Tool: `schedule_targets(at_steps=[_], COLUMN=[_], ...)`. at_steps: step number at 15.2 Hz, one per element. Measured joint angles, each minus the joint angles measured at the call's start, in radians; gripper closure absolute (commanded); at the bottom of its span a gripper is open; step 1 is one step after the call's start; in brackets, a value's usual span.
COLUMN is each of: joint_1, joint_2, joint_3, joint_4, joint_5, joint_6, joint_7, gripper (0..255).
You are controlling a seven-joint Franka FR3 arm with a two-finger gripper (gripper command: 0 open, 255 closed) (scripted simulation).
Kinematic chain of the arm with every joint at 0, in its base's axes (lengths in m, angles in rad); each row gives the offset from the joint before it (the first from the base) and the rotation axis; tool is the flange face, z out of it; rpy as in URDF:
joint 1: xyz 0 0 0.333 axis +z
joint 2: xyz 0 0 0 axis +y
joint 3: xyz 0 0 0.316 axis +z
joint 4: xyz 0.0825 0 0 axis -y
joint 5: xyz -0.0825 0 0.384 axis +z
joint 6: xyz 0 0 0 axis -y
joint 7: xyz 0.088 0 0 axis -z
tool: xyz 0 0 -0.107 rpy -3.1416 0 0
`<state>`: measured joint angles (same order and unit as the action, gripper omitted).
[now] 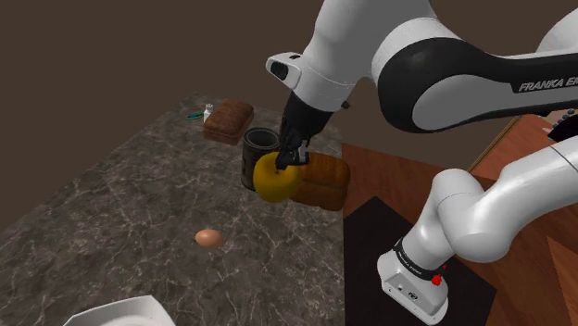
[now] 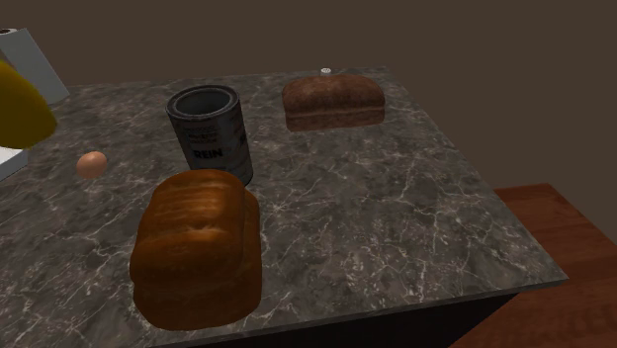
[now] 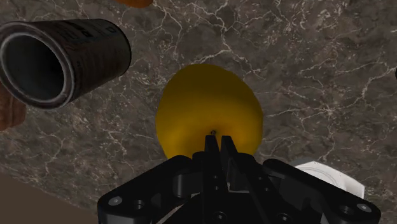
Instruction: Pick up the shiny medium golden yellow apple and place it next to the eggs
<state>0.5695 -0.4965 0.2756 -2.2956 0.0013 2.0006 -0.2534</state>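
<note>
While the apple (image 1: 273, 181) hangs under the gripper (image 1: 291, 158), it is shown in the shoulder view, apparently raised, before the can (image 1: 260, 141) and a loaf (image 1: 324, 181). The egg (image 1: 209, 238) lies well apart toward that view's lower left on the counter (image 1: 111, 204). The black fingers are seen closed on the apple's top. Open stone is seen all round the egg, and a white dish (image 1: 120, 313) is cut off by the bottom edge in front of it.

From the second exterior view, the apple is caught at the left edge, with the egg to its right. The counter's near edge runs just under the loaf, and wooden floor (image 2: 559, 247) is seen past the corner.

Through the wrist view, the fingers are drawn together at the stem dimple, a narrow hold. The apple is judged smooth, rigid and fairly light. It could be lost from so small a pinch, and a hold across its widest part would be safer. The egg is judged fragile and apt to roll if nudged.
</note>
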Motion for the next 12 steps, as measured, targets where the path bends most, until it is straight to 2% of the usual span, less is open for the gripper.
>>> schedule_targets(at_steps=[4,12], joint_1=[0.012,0.016], joint_2=[0.059,0.075], joint_3=[0.066,0.085], joint_4=[0.043,-0.051], joint_5=[-0.002,-0.003], joint_6=[0.011,0.119], joint_7=[0.081,0.107], gripper=[255,255])
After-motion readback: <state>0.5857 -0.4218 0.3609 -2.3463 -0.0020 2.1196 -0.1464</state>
